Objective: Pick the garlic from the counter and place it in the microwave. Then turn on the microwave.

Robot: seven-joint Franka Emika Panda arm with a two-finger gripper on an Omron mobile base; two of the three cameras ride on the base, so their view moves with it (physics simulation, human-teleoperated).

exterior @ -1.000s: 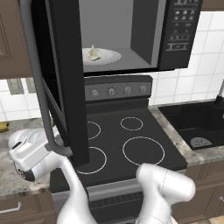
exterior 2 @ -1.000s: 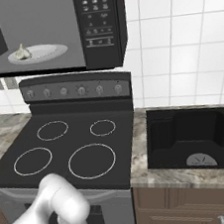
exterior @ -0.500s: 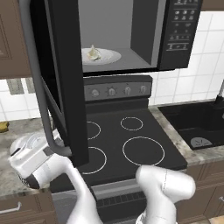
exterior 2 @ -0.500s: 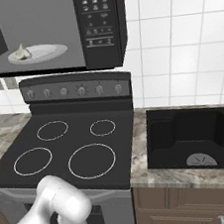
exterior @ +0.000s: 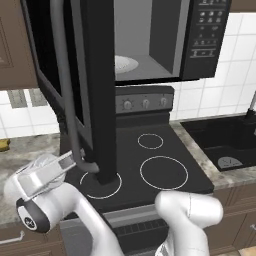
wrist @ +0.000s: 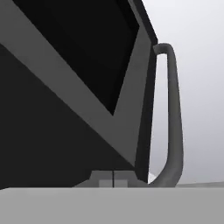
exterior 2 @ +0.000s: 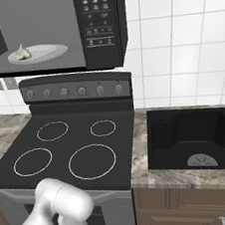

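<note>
Looking over the left base view, we find the tool (exterior: 75, 159) low beside the door's (exterior: 97, 90) bar handle (exterior: 64, 85). Right base view: garlic (exterior 2: 21, 51) sits on the plate (exterior 2: 44, 53) inside the microwave (exterior 2: 100, 25). Hand view: tips together, door (wrist: 87, 83) just ahead, handle (wrist: 174, 113) upright.
</note>
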